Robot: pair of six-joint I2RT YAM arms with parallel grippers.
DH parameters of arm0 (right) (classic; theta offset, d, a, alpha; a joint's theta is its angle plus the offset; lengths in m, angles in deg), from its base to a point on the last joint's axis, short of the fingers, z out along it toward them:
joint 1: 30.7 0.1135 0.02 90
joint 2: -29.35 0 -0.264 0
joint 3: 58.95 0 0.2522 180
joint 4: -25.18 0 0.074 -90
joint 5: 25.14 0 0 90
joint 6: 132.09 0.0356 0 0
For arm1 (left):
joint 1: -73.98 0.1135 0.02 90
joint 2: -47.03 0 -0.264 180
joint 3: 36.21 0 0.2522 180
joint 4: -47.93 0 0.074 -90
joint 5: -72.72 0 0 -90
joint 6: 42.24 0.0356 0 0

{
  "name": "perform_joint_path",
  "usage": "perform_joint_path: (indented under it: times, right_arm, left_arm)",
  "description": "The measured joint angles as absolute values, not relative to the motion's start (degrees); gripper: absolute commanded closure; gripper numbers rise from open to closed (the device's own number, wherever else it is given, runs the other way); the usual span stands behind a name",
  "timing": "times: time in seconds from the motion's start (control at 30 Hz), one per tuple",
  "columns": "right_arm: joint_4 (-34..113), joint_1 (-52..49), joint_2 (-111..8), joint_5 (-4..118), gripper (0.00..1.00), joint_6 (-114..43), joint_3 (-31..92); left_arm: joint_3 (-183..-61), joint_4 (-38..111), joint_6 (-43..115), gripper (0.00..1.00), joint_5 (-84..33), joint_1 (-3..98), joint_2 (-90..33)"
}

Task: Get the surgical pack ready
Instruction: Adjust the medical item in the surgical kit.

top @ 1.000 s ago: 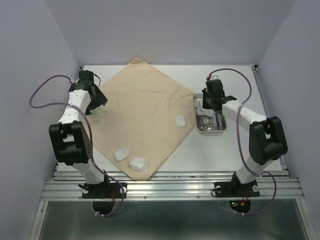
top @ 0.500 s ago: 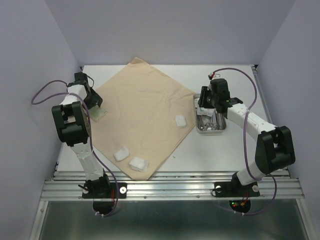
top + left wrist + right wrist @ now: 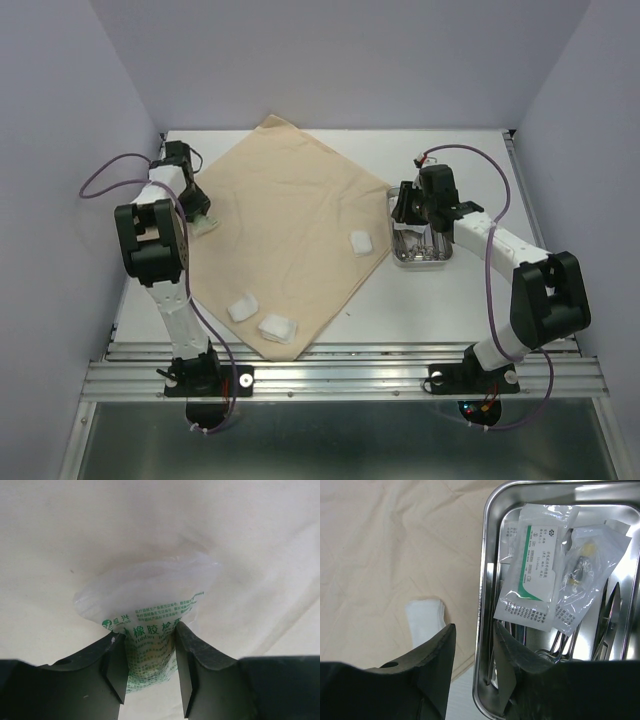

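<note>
Right now my left gripper is pinching a clear plastic packet with green print, one finger pressed against each side of its crumpled lower end. The packet is over the beige cloth, near its left corner.

My right gripper is parted and sits astride the left wall of the steel tray, with one finger outside over the cloth's edge and the other inside. A gap shows beside the outer finger, so nothing is clasped.

The tray stands just beside the cloth's right corner. It holds two sealed packets lying on top of the silver instruments; I cannot tell scissors from forceps.

One gauze pad rests on the cloth near the tray. Two more gauze pads lie close together near the cloth's front corner.
</note>
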State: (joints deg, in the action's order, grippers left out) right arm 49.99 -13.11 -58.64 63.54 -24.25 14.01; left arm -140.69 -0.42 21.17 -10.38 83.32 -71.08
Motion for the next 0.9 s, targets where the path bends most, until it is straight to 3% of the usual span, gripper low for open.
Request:
perform_joint_path:
  times: [0.4, 0.5, 0.6, 0.73, 0.9]
  right_arm:
    - [50.1, -13.1, -58.6, 62.8, 0.59, -23.5, 14.0]
    - [50.6, -13.1, -58.4, 62.8, 0.59, -23.1, 14.0]
    - [51.0, -12.7, -57.9, 62.8, 0.59, -22.8, 14.0]
    - [52.2, -12.1, -56.6, 62.9, 0.54, -22.3, 14.0]
    - [53.0, -9.7, -56.0, 63.1, 0.39, -21.7, 14.3]
  left_arm:
    - [-140.6, 0.3, 27.6, 0.54, -17.9, 64.0, -60.2]
    - [-140.6, 0.9, 29.7, 0.51, -20.9, 58.9, -60.0]
    - [-140.8, 1.0, 31.5, 0.39, -22.2, 53.9, -61.3]
    - [-140.8, 1.5, 32.8, 0.07, -24.2, 49.4, -64.7]
    - [-140.8, 0.9, 33.3, 0.04, -25.2, 48.2, -67.0]
